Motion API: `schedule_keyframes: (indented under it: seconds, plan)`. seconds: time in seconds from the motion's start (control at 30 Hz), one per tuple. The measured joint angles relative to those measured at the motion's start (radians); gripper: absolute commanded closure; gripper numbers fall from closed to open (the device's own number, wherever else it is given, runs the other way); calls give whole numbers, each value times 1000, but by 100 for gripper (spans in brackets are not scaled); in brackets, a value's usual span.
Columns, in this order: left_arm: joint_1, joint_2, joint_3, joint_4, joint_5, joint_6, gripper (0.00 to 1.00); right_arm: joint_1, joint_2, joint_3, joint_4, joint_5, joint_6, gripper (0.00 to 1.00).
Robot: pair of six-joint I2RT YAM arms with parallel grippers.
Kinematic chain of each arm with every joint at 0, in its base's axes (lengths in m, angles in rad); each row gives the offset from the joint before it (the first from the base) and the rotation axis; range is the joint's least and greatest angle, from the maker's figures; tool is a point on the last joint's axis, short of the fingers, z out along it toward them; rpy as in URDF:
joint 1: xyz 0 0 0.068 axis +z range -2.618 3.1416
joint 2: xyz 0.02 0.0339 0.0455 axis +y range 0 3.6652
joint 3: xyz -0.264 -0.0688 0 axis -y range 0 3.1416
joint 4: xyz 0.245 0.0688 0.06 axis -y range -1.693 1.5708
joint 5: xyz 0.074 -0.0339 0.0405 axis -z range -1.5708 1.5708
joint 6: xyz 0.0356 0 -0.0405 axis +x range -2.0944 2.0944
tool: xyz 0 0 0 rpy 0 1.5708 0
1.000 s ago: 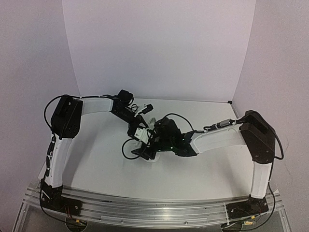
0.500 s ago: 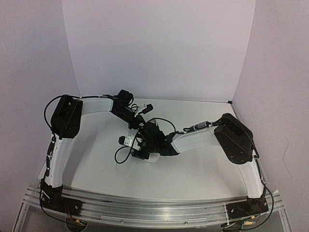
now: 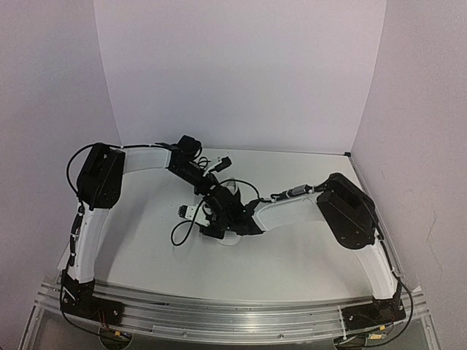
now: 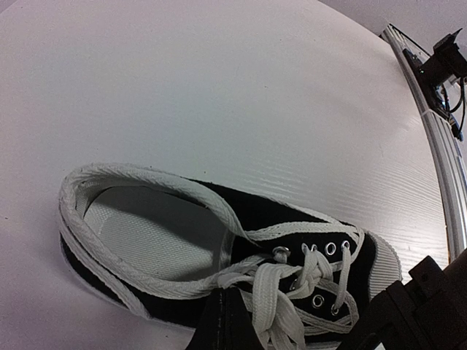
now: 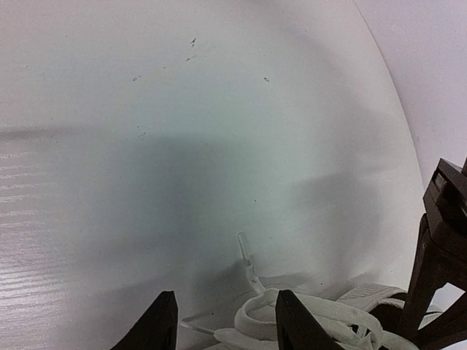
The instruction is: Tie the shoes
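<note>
The black shoe [image 4: 241, 219] with white trim stands upright on the white table, its opening to the left and its white laces [image 4: 281, 299] bunched over the eyelets. In the top view its white toe cap [image 3: 229, 240] shows below the arms and its heel end behind them. My left gripper [image 4: 220, 317] sits at the shoe's near side with its fingers pressed together at the laces. My right gripper [image 5: 228, 324] is open just above the table, with a lace loop [image 5: 292, 313] lying by its right finger and a lace tip [image 5: 246, 259] beyond. Both grippers meet over the shoe [image 3: 215, 208].
The white table [image 3: 306, 240] is walled by white panels at the back and sides. A metal rail [image 4: 438, 146] runs along the near edge. A black cable loop [image 3: 182, 232] hangs left of the shoe. The right arm's dark body [image 4: 423, 306] crowds the shoe's toe.
The right arm has swung left and forward, carrying its gripper further over the shoe. The left arm has stayed in place.
</note>
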Motion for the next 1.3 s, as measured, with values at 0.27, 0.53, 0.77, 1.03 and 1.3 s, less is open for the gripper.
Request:
schedule_keyframes:
  seconds: [0.27, 0.53, 0.77, 1.03, 1.3]
  plan:
    - [0, 0, 0, -8, 0, 1, 100, 2, 22, 36, -11, 49, -4, 56]
    - [0, 0, 0, -11, 1, 1, 100, 3, 30, 97, -107, 130, -57, 87]
    - [0, 0, 1, -26, 0, 3, 100, -2, 51, 136, -170, 180, -59, 100]
    - [0, 1, 26, -28, -28, 7, 100, -11, 23, 103, -166, 131, 116, 100]
    - [0, 2, 35, -26, -70, 30, 100, -59, -215, -184, -28, 13, 415, 100]
